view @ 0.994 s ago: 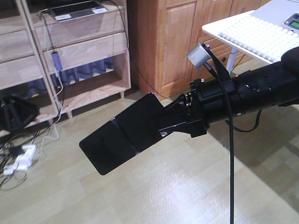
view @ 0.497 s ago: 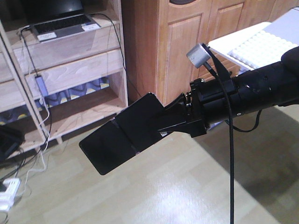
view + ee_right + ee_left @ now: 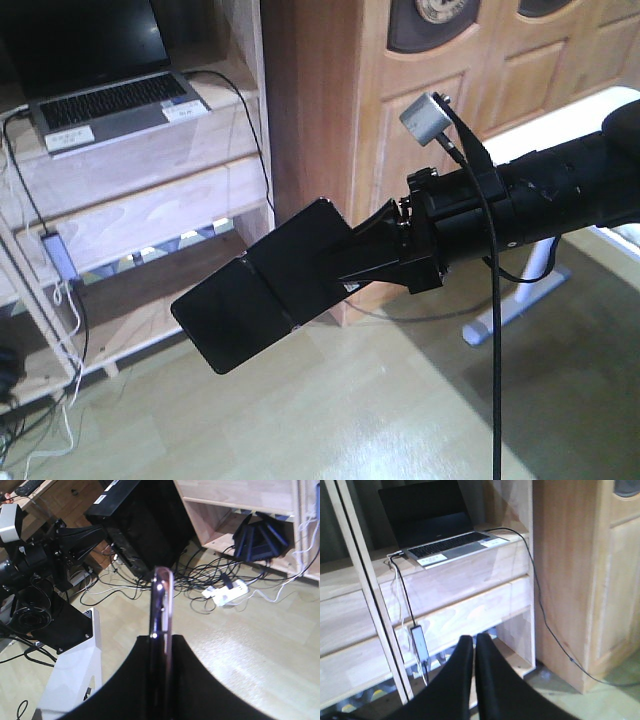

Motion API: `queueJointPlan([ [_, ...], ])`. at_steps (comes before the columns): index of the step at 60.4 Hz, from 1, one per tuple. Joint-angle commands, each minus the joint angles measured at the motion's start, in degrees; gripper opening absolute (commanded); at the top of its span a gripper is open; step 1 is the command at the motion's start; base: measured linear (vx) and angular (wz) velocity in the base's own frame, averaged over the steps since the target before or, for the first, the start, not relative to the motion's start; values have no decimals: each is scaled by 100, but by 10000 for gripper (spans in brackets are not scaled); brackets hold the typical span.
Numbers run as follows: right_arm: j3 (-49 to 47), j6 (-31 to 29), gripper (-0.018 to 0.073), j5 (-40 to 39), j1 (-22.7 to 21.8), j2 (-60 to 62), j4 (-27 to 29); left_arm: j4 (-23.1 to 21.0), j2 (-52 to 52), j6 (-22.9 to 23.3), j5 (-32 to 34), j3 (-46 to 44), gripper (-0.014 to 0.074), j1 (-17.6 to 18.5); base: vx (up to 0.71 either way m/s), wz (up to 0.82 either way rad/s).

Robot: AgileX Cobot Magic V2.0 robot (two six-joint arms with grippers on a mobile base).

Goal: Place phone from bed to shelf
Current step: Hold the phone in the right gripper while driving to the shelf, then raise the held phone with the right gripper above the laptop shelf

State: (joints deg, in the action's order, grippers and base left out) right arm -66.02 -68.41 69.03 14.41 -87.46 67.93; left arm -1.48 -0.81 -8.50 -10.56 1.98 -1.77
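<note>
Phone (image 3: 262,290), a thin glossy black slab with a seam across its middle, hangs tilted in the air above the pale wood-look floor (image 3: 350,400), its free end low, in front of the light natural-wood plank shelf (image 3: 150,215) and not touching it. Jaws of the black right arm (image 3: 520,200) are clamped on its upper end. The right wrist view shows its metallic edge (image 3: 161,605) between black fingers (image 3: 125,680). An open grey laptop (image 3: 445,547) occupies the shelf's upper board, and its black cable (image 3: 535,580) trails down beside a tall orange-brown wooden cabinet (image 3: 330,120). The left arm's jaws are pressed together with nothing between them, their black fingers (image 3: 460,680) facing the shelf.
</note>
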Motion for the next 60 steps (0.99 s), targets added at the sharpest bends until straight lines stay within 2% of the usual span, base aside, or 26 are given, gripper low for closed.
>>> queueJointPlan([
  [1, -141, -83, -3, 471, -3, 219, 496, -52, -61, 33, 415, -127, 1, 37, 46, 9],
  [24, -141, -83, -3, 471, -3, 219, 496, -52, -61, 33, 415, -127, 1, 37, 43, 20],
  [60, -141, -83, -3, 471, -3, 219, 496, -52, -61, 33, 415, -127, 1, 37, 35, 43],
])
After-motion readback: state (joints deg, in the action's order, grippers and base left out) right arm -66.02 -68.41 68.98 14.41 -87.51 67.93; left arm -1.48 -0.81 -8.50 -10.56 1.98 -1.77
